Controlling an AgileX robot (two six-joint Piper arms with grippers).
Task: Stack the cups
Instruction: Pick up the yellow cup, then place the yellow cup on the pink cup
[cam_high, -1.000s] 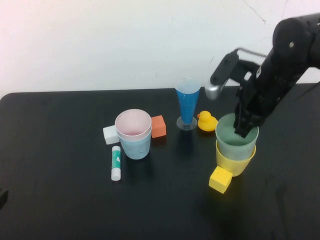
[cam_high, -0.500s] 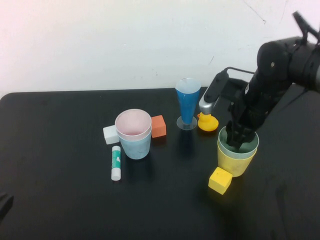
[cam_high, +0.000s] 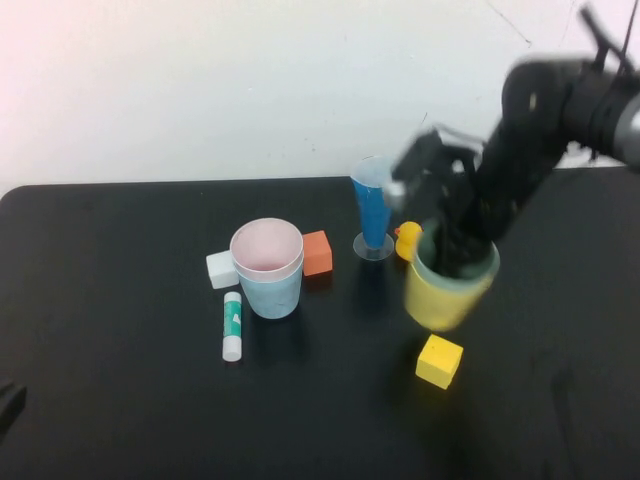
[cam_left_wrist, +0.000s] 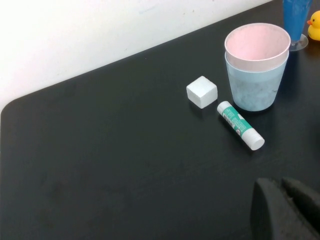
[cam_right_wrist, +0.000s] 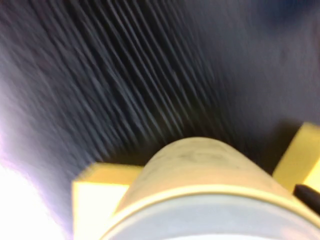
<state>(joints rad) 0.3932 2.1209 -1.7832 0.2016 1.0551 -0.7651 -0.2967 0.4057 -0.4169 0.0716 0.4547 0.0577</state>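
A pink cup sits nested in a light blue cup left of the table's centre; the left wrist view shows the same pink cup and blue cup. A pale green cup is nested in a yellow cup. This pair hangs tilted above the table, right of centre. My right gripper reaches into the pair's mouth and is shut on its rim. The right wrist view shows the yellow cup at the bottom. My left gripper is shut and empty, high at the near left.
A tall blue cone glass and a yellow duck stand just behind the lifted pair. A yellow cube lies below it. An orange cube, a white cube and a glue stick surround the pink-and-blue stack.
The green cup went down fully into the yellow one. My right gripper then lifted the pair off the table and carried it left, away from the yellow cube. The left arm stayed put.
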